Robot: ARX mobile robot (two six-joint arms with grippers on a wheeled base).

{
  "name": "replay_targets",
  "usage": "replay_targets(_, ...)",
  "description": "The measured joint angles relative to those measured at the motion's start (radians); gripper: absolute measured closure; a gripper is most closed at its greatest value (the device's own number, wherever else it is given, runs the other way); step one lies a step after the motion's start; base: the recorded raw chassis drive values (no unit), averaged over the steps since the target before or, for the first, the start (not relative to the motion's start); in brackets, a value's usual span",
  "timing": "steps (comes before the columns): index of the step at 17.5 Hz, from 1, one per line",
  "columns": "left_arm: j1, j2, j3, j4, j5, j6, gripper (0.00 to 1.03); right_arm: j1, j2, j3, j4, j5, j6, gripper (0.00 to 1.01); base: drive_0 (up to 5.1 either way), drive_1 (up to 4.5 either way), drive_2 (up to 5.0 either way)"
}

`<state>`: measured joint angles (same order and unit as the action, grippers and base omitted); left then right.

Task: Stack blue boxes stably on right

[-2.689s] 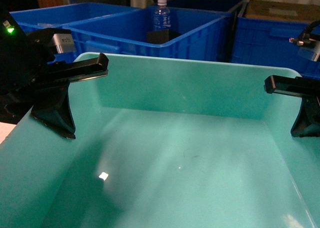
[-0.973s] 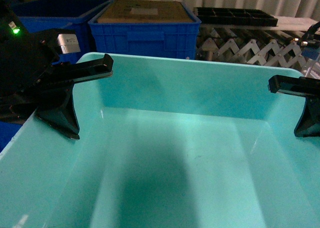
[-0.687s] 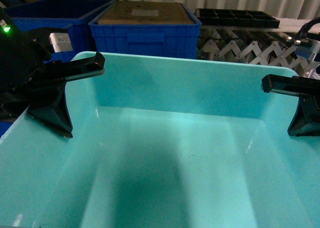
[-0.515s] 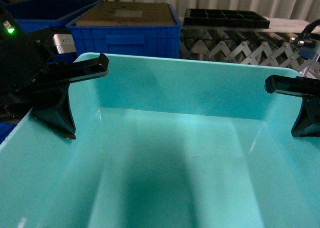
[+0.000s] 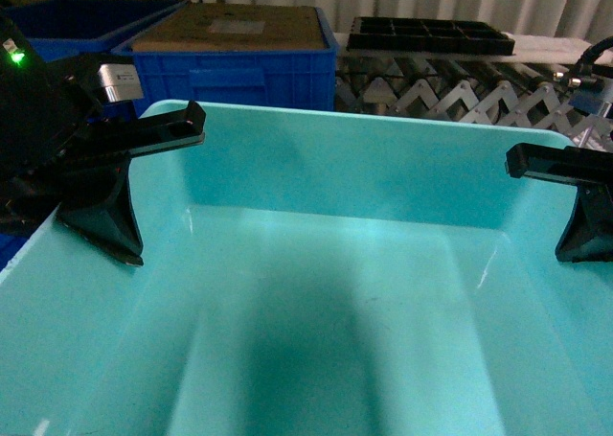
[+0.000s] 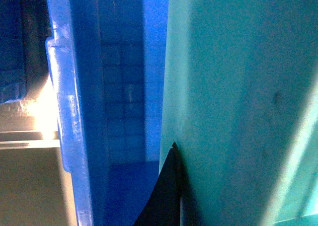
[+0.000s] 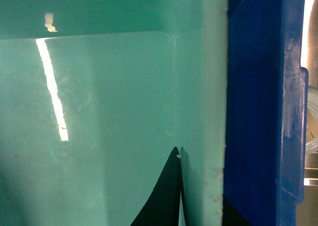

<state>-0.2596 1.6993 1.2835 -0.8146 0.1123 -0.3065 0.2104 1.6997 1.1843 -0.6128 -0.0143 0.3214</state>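
One of the blue boxes, a wide turquoise tub (image 5: 335,292), fills the head view and hangs between my two grippers. My left gripper (image 5: 123,244) is shut on its left wall, with one black finger inside the tub. My right gripper (image 5: 584,249) is shut on the right wall in the same way. In the left wrist view a black finger (image 6: 166,196) lies flat against the outside of the tub wall (image 6: 223,97). The right wrist view shows a finger (image 7: 166,196) pressed to the inner face of the wall and the pale rim (image 7: 214,87). Other blue boxes show beyond it.
Beyond the tub stand a royal-blue crate (image 5: 239,72) with a brown cardboard top and a black compartment tray (image 5: 431,35) on a roller conveyor (image 5: 460,96). A royal-blue ribbed crate wall runs close beside the tub on the left (image 6: 119,112) and on the right (image 7: 258,112).
The background has slid to the left: the open blue crates with the bottle are gone, and the covered crate, conveyor and black tray now show. Both grips on the tub are unchanged.
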Motion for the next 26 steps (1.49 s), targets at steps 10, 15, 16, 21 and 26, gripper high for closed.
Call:
replay_targets(10,0.031,0.166,0.087,-0.055,0.071,-0.002,1.01,-0.006,0.137,0.034,0.126,-0.016,-0.057,0.99,-1.3,2.08,-4.7)
replay_targets(15,0.018,0.267,0.059,0.013,0.106,0.005,1.01,-0.045,0.269,0.034,0.201,-0.020,-0.129,0.99,0.0,0.00,0.0)
replay_targets(16,0.013,0.298,0.051,0.039,0.117,0.006,1.01,-0.055,0.297,0.031,0.219,-0.015,-0.146,0.99,0.0,0.00,0.0)
replay_targets(21,-0.010,0.417,0.025,0.154,0.109,0.021,1.01,-0.057,0.394,-0.034,0.366,0.048,-0.222,0.99,0.0,0.00,0.0)
replay_targets(26,0.029,0.391,0.074,0.030,0.160,0.116,0.68,-0.048,0.385,-0.032,0.233,0.121,-0.207,0.65,0.0,0.00,0.0)
